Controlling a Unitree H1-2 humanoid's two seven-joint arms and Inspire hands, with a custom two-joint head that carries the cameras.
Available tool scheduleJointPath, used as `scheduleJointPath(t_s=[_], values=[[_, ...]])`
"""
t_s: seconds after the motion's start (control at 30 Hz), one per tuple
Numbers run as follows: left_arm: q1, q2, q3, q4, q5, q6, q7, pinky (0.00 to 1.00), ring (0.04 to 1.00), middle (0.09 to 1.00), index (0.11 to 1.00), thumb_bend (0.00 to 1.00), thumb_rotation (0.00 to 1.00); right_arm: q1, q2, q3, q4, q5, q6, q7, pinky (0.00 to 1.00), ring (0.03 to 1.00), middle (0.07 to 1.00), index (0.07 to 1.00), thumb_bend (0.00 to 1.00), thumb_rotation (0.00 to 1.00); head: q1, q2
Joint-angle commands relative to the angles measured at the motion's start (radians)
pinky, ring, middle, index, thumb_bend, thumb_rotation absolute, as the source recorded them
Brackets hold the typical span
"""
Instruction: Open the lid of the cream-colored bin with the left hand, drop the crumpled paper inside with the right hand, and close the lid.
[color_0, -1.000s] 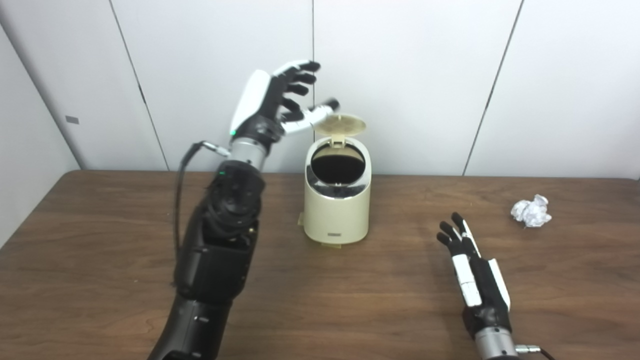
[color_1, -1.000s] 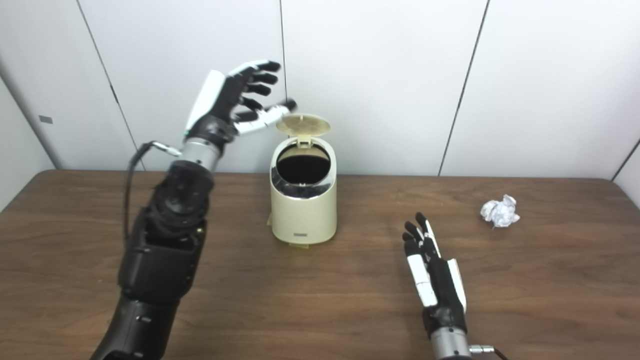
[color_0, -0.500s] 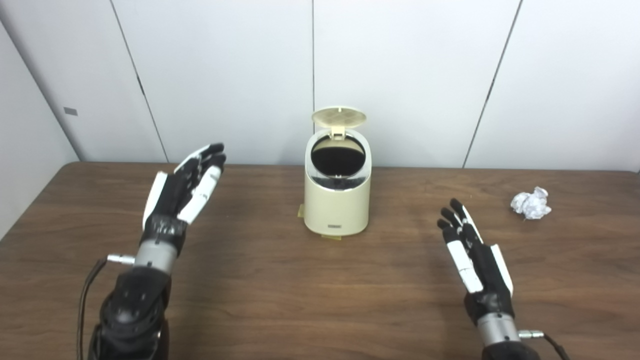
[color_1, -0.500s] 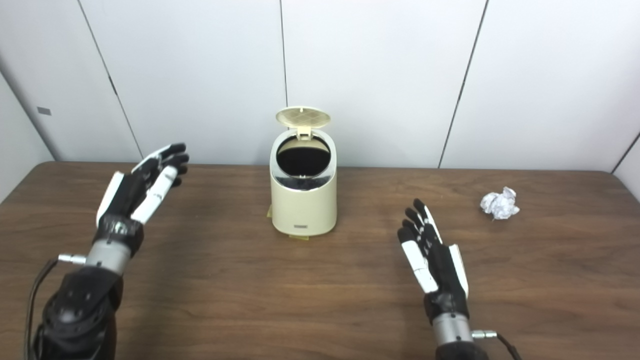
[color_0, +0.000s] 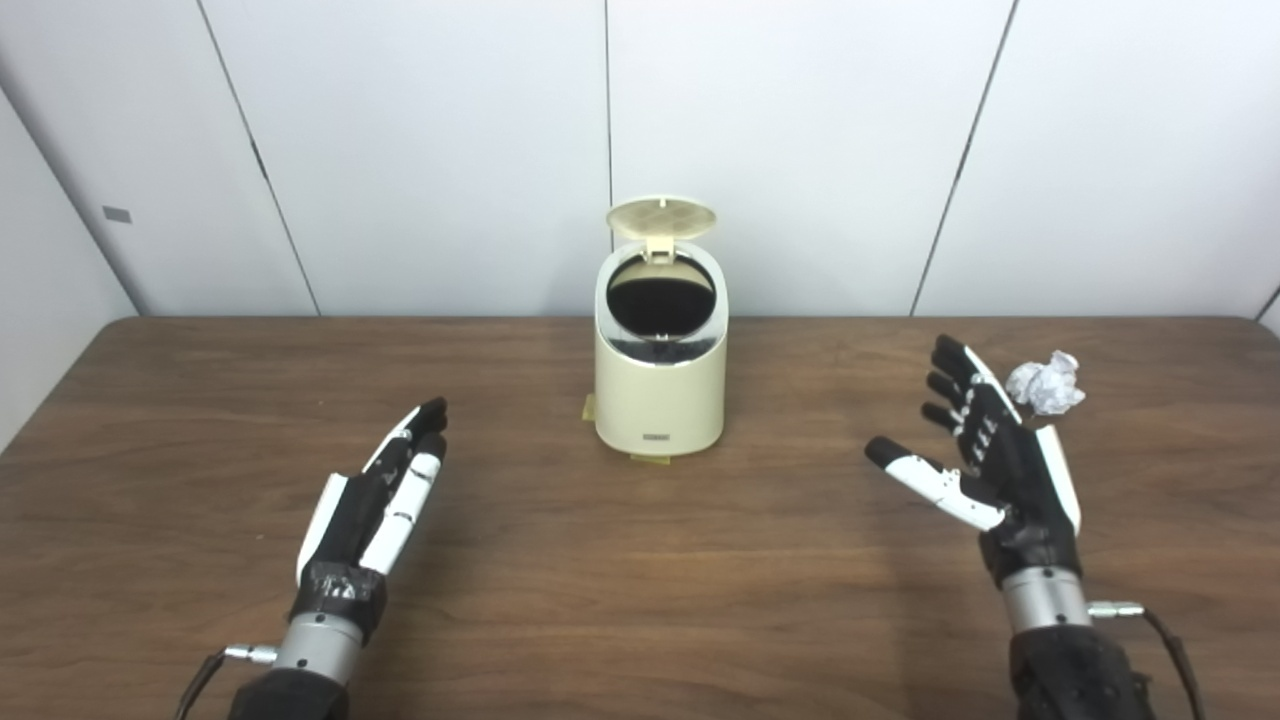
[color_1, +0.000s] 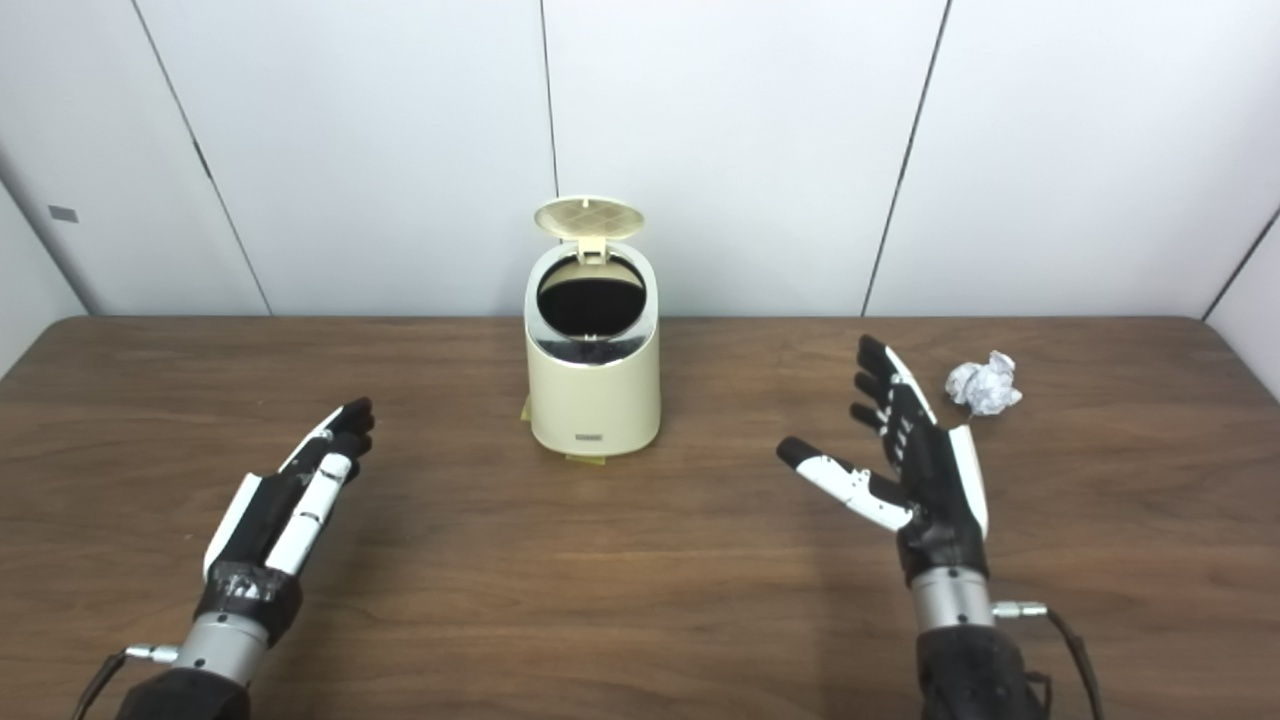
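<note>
Both hands are spread and hold nothing: the left hand (color_0: 375, 500) hovers over the table (color_0: 640, 600), the right hand (color_0: 985, 450) near the crumpled paper (color_0: 1045, 383). Between them stands the cream-colored bin (color_1: 593, 385), its lid (color_1: 588, 216) upright. Only the left eye view shows the fingers (color_0: 965, 385) almost against the paper.

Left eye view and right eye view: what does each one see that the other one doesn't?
Only the left eye view: a wider strip of the side wall on the left, and the crumpled paper looking almost against the right hand.
Only the right eye view: the table's right edge, and a clear gap of table between paper and hand.
Both: the cream bin with its lid up, the paper lying on the table, and the left hand and right hand open, holding nothing.
</note>
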Motion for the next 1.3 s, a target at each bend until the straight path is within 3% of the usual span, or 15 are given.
scheduleJointPath(t_s=[0.0,0.2,0.27,0.4,0.6,0.67,0.8,0.97,1.07,1.27], values=[[-0.011,0.000,0.002,-0.007,-0.015,-0.055,0.017,0.98,0.960,0.949,0.969,0.53,0.79,-0.055,-0.033,-0.027,-0.018,-0.028,0.034,-0.016,0.84,0.895,0.904,0.887,0.90,0.32,-0.004,0.002],[-0.016,0.002,-0.004,0.019,0.009,-0.080,0.040,0.98,0.975,0.961,0.974,0.52,0.79,-0.157,-0.120,-0.048,-0.041,-0.149,0.282,-0.004,0.76,0.851,0.850,0.843,0.95,0.29,-0.077,0.004],[-0.020,0.005,-0.004,0.028,0.004,-0.088,0.041,0.99,0.982,0.957,0.961,0.52,0.77,-0.182,-0.145,-0.053,-0.025,-0.178,0.321,0.007,0.78,0.859,0.859,0.838,0.97,0.29,-0.108,0.003],[-0.021,0.015,-0.004,0.046,-0.007,-0.102,0.037,1.00,0.999,0.963,0.966,0.52,0.76,-0.212,-0.176,-0.029,0.012,-0.282,0.329,0.020,0.79,0.863,0.868,0.851,0.98,0.29,-0.201,-0.005],[-0.015,0.020,-0.001,0.053,-0.023,-0.095,0.036,1.00,0.998,0.980,0.984,0.50,0.74,-0.257,-0.211,0.027,0.057,-0.357,0.315,0.003,0.74,0.861,0.882,0.884,0.95,0.16,-0.286,-0.015],[-0.012,0.024,-0.001,0.051,-0.030,-0.093,0.031,1.00,0.995,0.981,0.987,0.47,0.74,-0.270,-0.213,0.034,0.063,-0.389,0.324,0.007,0.75,0.868,0.888,0.889,0.94,0.14,-0.291,-0.013],[-0.005,0.038,-0.008,0.049,-0.032,-0.087,0.024,1.00,0.997,0.983,0.989,0.42,0.75,-0.304,-0.210,0.026,0.088,-0.481,0.330,0.042,0.67,0.814,0.860,0.892,0.95,0.20,-0.300,-0.009],[-0.005,0.042,-0.017,0.042,-0.036,-0.076,0.027,1.00,0.997,0.988,0.999,0.42,0.75,-0.346,-0.226,0.028,0.149,-0.520,0.330,0.067,0.63,0.798,0.841,0.850,1.00,0.16,-0.302,-0.006],[-0.008,0.039,-0.019,0.038,-0.039,-0.071,0.031,1.00,0.998,0.988,1.000,0.43,0.75,-0.374,-0.237,0.024,0.225,-0.588,0.330,0.128,0.61,0.790,0.843,0.842,1.00,0.17,-0.298,-0.002],[-0.004,0.041,-0.031,0.028,-0.023,-0.078,0.036,1.00,0.990,0.981,0.993,0.42,0.73,-0.383,-0.251,0.033,0.327,-0.563,0.323,0.081,0.73,0.844,0.866,0.841,1.00,0.16,-0.290,-0.002]])
